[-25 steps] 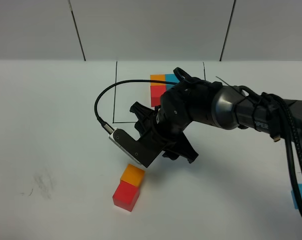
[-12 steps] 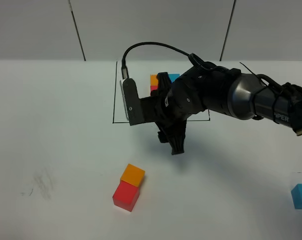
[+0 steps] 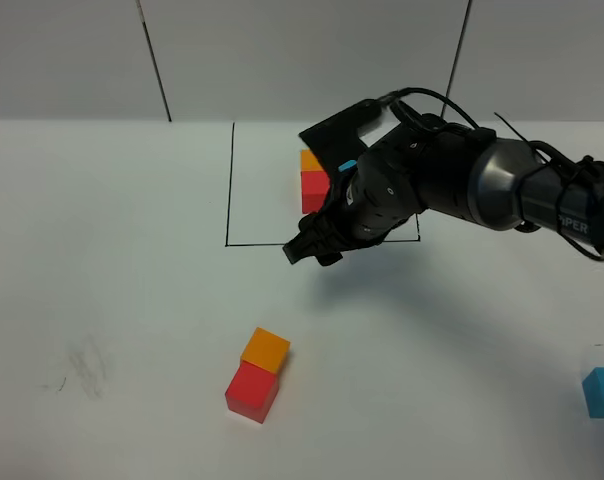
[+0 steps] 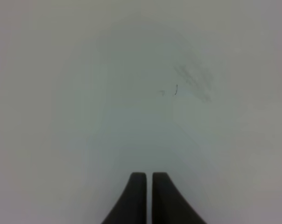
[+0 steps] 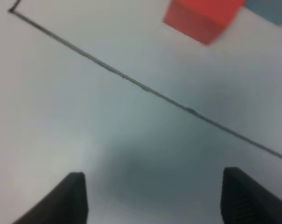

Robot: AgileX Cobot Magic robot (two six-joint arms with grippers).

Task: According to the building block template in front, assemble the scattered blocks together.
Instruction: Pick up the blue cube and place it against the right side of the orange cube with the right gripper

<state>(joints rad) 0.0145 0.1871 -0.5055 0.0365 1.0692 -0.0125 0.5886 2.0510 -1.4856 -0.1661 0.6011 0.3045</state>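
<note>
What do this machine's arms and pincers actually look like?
The right arm is bulky, rounded and glossy black with a silver-grey section, thin black cables looping along it and white lettering too small to read. The right tool ends in two black, blunt fingers. The left tool has two slim black fingers tapering to flat tips; its arm is out of view.

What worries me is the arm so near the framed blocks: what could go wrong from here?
The open right gripper hangs close to the framed blocks; moving off, it could nudge them.
The loose blue block lies far right of the orange block touching the red block; adding it could push them apart.
</note>
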